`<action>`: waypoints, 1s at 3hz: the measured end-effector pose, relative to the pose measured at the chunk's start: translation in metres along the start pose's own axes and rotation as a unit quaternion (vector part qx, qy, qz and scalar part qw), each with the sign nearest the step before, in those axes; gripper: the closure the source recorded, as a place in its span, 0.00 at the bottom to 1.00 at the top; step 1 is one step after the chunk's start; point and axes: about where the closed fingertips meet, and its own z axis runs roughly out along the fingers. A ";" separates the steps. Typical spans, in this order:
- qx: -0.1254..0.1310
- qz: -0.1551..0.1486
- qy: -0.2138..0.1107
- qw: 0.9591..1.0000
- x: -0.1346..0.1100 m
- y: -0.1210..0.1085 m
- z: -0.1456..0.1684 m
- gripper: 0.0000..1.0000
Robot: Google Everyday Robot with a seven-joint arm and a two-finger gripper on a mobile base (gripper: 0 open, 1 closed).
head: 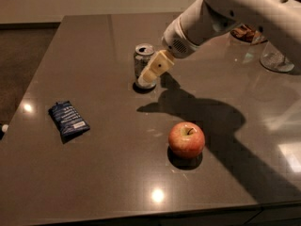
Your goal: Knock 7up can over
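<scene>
1. 7up can: small aluminium soda can with a silver top, its dark mouth opening showing. The body is pale silvery-green and white, and the print is too small to read.
2. Pose: it stands upright on its base, not tipped. The top rim looks level and there is a dark shadow ring at its foot.
3. Location: on the counter, toward the far side, roughly mid-width.
4. My hand: it angles down-left from the right and overlaps the can's lower right side. It looks pressed against the can, but I can't confirm contact.

Apple, blue packet, glass jar.
</scene>
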 end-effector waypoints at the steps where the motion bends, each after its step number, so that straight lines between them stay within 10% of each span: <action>1: -0.016 0.003 -0.018 1.000 -0.015 0.002 0.014 0.00; 3: -0.037 0.004 -0.033 0.999 -0.031 0.003 0.026 0.39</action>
